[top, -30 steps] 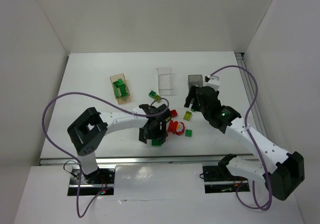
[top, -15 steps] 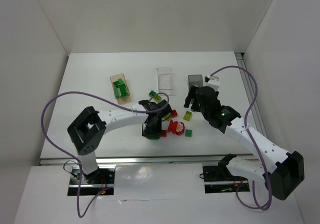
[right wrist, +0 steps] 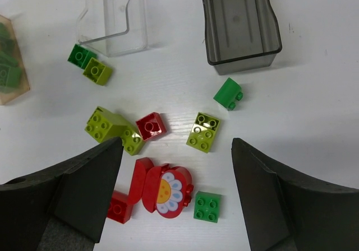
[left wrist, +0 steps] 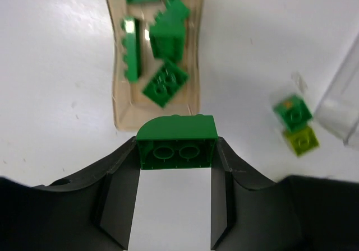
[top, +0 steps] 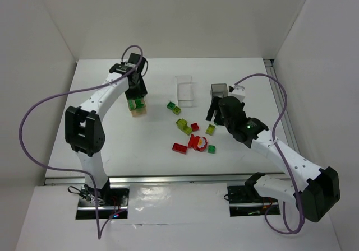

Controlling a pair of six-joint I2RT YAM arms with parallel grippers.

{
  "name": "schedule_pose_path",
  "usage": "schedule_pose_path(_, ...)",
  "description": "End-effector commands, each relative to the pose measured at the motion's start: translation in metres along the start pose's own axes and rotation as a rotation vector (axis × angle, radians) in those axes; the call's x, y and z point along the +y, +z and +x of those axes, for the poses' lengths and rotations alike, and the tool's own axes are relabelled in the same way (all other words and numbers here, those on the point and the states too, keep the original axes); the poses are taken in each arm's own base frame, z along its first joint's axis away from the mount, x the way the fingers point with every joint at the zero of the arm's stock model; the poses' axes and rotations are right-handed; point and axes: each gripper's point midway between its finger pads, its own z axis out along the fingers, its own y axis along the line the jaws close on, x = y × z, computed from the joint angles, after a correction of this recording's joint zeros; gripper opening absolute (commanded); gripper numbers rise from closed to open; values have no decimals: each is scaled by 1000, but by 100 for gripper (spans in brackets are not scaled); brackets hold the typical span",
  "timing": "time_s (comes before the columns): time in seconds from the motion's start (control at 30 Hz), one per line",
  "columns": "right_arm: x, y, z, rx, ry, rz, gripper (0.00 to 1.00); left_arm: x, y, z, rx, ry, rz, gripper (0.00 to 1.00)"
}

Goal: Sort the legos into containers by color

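1. We take the step in hand to be the drop. The left claw [top: 136,89] is clamped on a dark green brick [left wrist: 176,132], one finger on each short side, with the hollow underside facing the wrist camera.
2. The brick hangs at the near end of the tan bin [left wrist: 124,115]. Several green bricks [left wrist: 166,83] already lie in that bin, so the colour matches.
3. From the wrist view the brick seems to sit right at the bin's near wall. We cannot tell if it is fully past the rim, so we should ease it a little further along the bin before letting go.
4. The near end of the bin floor looks bare and the far part is crowded. We should aim for the bare patch, so the brick does not land on the pile and roll out.
5. We should lower it until it is just above the rim, part the fingers fully, then lift straight up. A sideways exit could catch the thin wall and shove the light bin.
6. The right claw [right wrist: 176,156] hangs spread apart and holding nothing over the loose bricks [right wrist: 202,131] mid-table, well apart from the left arm, so it can wait.
7. The clear bin [right wrist: 140,32] and the grey bin [right wrist: 241,55] look empty, so most of the sorting is left.
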Motion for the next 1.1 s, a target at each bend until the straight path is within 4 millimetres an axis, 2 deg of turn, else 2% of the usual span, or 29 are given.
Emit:
schedule_pose_path(0.0,3,-2,-18,-48,17,-4,86,23,25,-37,-35,7,-67,36)
schedule_pose_path(0.13,4,3,-13,-28,8,-1,86,28,57,-69,-30,-41,-54,37)
schedule_pose_path(0.2,5,2,-12,-23,8,-8,86,22,69,-81,-35,-52,-40,37)
schedule_pose_path(0.27,5,2,-12,-23,8,-8,86,24,80,-91,-31,-70,-18,38)
schedule_pose_path(0.3,6,2,-11,-18,8,-16,86,17,80,-100,-47,-66,5,42)
schedule_pose_path(0.33,8,3,-12,-18,8,-16,86,19,86,-106,-45,-79,12,49)
schedule_pose_path(0.37,8,3,-12,-18,8,-16,86,24,102,-101,-11,-73,-3,68)
schedule_pose_path(0.4,6,4,-14,-20,13,-9,86,24,105,-102,-6,-72,-5,69)
schedule_pose_path(0.43,8,3,-18,-28,17,-14,86,19,102,-109,-14,-74,9,83)
schedule_pose_path(0.47,8,3,-18,-28,17,-14,86,20,100,-108,-10,-74,7,85)
schedule_pose_path(0.53,6,3,-16,-21,14,-9,86,19,92,-101,-2,-53,9,86)
schedule_pose_path(0.57,6,3,-16,-21,14,-9,86,8,82,-94,-2,-29,24,86)
schedule_pose_path(0.6,4,4,-12,-13,9,-4,86,5,55,-100,-52,-22,29,86)
schedule_pose_path(0.63,5,4,-14,-20,13,-9,86,2,42,-97,-68,-9,29,86)
schedule_pose_path(0.67,5,4,-14,-20,13,-9,86,1,37,-84,-63,11,19,84)
schedule_pose_path(0.73,7,6,-10,-5,9,-15,84,-13,15,-68,-92,69,34,78)
schedule_pose_path(0.8,9,9,-6,2,9,-27,82,-27,-1,-38,-67,119,109,71)
schedule_pose_path(0.83,11,11,-4,5,11,-40,81,-29,-2,-20,-36,139,131,70)
schedule_pose_path(0.87,13,12,-1,19,8,-46,80,-43,-2,-3,-12,175,162,70)
schedule_pose_path(0.97,15,16,3,33,4,-50,80,-66,3,16,2,223,196,75)
schedule_pose_path(1.0,15,16,3,33,4,-50,80,-78,13,30,44,248,211,79)
schedule_pose_path(1.03,17,16,-1,26,8,-55,80,-87,13,27,34,253,224,84)
schedule_pose_path(1.07,17,16,-1,26,8,-55,80,-91,19,27,39,255,220,84)
